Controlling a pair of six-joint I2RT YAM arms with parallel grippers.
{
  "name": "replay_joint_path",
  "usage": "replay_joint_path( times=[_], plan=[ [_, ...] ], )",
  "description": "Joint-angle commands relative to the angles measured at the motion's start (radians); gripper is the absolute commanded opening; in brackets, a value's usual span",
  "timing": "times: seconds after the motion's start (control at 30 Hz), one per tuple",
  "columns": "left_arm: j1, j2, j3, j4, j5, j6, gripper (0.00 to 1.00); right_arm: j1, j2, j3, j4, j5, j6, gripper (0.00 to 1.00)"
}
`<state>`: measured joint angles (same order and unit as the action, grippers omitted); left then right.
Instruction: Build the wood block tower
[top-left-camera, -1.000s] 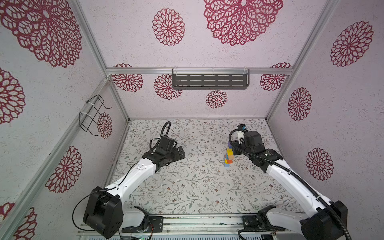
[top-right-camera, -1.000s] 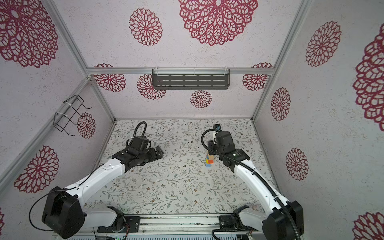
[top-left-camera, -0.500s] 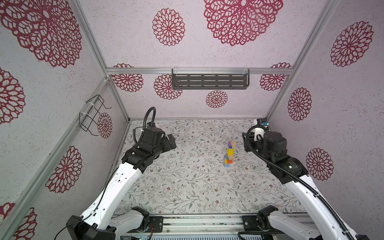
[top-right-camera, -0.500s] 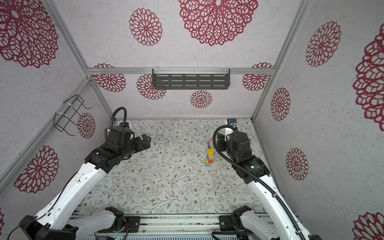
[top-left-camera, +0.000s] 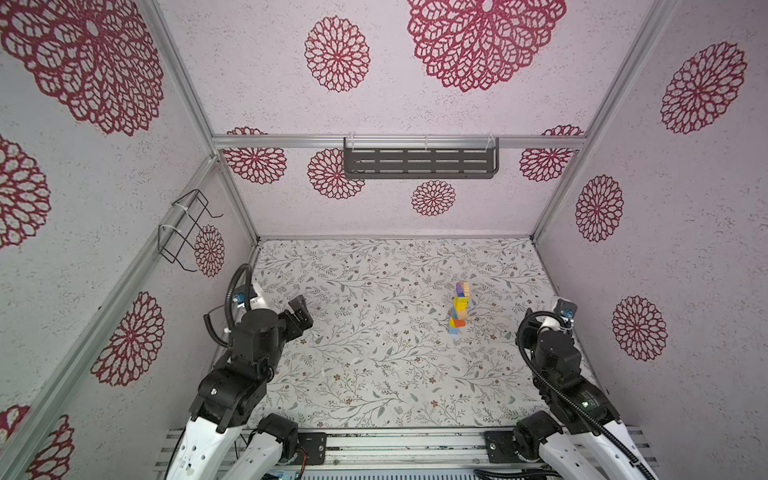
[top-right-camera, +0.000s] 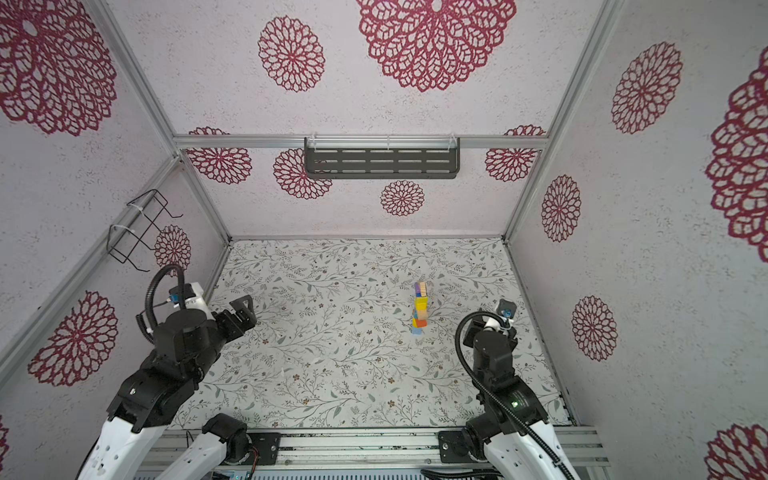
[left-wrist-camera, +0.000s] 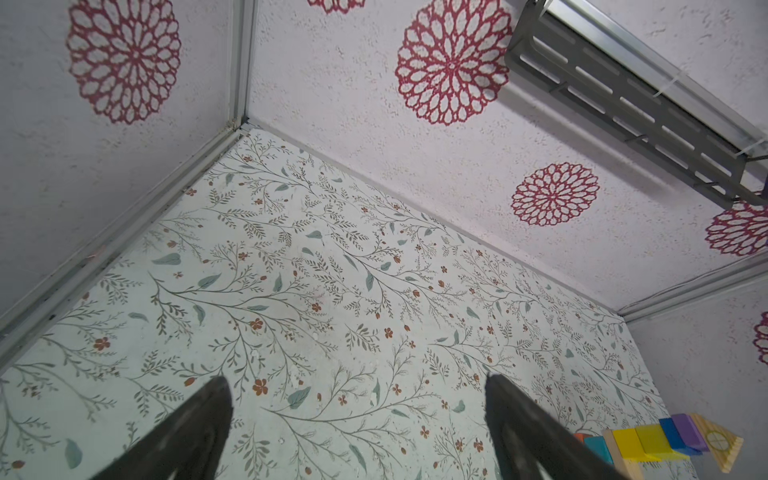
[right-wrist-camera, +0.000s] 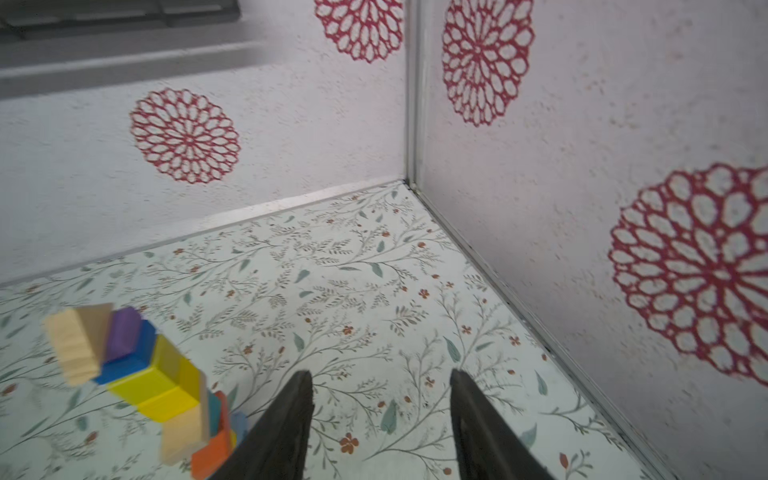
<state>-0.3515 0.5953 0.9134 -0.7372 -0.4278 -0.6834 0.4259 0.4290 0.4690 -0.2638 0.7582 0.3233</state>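
Change: left gripper (left-wrist-camera: 357, 380), right gripper (right-wrist-camera: 380, 374) retreated, jaws open, empty.
Tower: wood block tower (top-left-camera: 458, 309) stands free, worktop's (top-left-camera: 374, 374) right half.
Meaning: likely complete.

Pairing white shells low on the left arm (top-left-camera: 245, 361) and right arm (top-left-camera: 561, 365) with black housings at the joints above; showing small round holes along the white left link; trailing a black ribbed hose (top-left-camera: 231, 291) and a thin coiled wire (top-left-camera: 212, 328) on the left, a longer ribbed hose (top-left-camera: 552, 386) on the right; glowing with a small green light (top-left-camera: 585, 403); carrying blue-tagged wrist cameras (top-left-camera: 564, 309); sitting on black base plates (top-left-camera: 496, 446) dotted with silver screws; ending in matte black tapering fingers (left-wrist-camera: 183, 436).
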Motion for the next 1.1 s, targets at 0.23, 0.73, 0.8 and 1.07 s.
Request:
replay_joint_path(
  times=[0.23, 0.73, 0.8, 1.07],
  plan=[
    [0.007, 0.002, -0.160, 0.067, -0.254, 0.002, 0.97, -0.011, 0.108, -0.279, 0.547, 0.235, -0.102, 0.99],
    [0.292, 0.288, -0.415, 0.659, -0.279, 0.263, 0.97, -0.263, 0.667, -0.347, 1.142, 0.167, -0.116, 0.99],
    [0.319, 0.372, -0.403, 0.724, -0.276, 0.283, 0.97, -0.266, 0.732, -0.340, 1.228, 0.151, -0.140, 0.99],
    [0.376, 0.688, -0.233, 0.702, -0.314, 0.323, 0.97, -0.268, 1.013, -0.315, 1.601, 0.050, -0.254, 0.99]
  ],
)
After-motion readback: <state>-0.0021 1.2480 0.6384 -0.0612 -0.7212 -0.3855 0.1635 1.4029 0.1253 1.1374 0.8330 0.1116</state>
